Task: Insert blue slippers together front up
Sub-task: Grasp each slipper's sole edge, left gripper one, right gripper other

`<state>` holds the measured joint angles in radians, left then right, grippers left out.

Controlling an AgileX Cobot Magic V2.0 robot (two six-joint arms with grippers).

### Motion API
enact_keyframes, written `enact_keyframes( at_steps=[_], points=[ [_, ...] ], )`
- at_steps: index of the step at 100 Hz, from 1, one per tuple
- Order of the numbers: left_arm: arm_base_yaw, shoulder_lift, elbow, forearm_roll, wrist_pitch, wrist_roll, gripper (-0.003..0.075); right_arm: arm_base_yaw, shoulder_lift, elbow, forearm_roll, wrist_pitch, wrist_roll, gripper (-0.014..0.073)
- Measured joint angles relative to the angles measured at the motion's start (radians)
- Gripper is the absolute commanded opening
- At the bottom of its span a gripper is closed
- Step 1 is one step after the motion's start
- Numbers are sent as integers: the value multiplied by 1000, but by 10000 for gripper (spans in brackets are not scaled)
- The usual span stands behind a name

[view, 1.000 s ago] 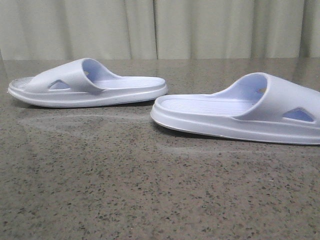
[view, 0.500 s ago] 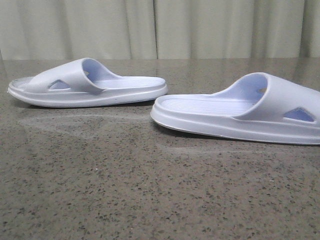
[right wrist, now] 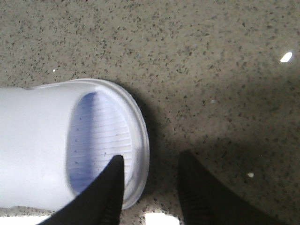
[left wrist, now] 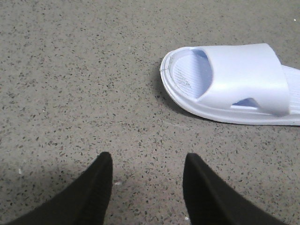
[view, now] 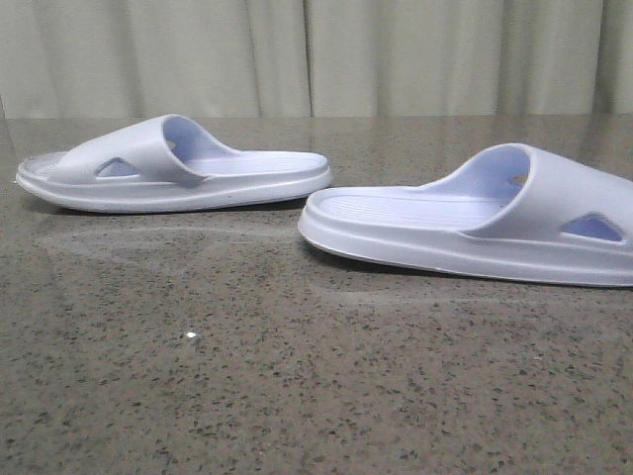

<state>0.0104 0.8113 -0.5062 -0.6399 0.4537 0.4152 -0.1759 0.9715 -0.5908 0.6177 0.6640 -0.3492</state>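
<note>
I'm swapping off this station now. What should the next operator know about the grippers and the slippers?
Left gripper: open, empty, over bare table short of the left slipper's toe end.
Right gripper: open, empty; one finger overlaps the right slipper's rim in the wrist view, contact unclear.
Both slippers lie sole-down on the speckled table, apart, heels facing each other.
Done: nothing gripped.
Left: grasp both, nest them, stand front up.

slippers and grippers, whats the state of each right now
left slipper: flat on the table, sole down, not held
right slipper: flat on the table, sole down, not held
left gripper: open, empty
right gripper: open, empty, at the right slipper's toe end
</note>
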Motion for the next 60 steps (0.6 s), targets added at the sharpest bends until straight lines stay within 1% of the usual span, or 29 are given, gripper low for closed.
enact_keyframes(
  at_steps=[13,22,27,35,49,56,60],
  points=[
    [0,23,-12,-2,10,7,309,-127,81,0,215,92,-201,223],
    [0,43,-41,-2,26,12,309,-199,148,0,326,153,-313,223],
    [0,53,-57,-2,34,19,309,-222,184,-2,374,179,-361,223],
    [0,71,-80,-4,46,23,309,-236,242,-9,414,223,-414,223],
    [0,102,-100,-6,57,28,309,-240,318,-36,450,285,-463,215],
    [0,115,-103,-6,63,30,309,-240,341,-48,457,306,-472,149],
    [0,123,-106,-6,65,30,309,-240,348,-52,461,312,-475,90]
  ],
)
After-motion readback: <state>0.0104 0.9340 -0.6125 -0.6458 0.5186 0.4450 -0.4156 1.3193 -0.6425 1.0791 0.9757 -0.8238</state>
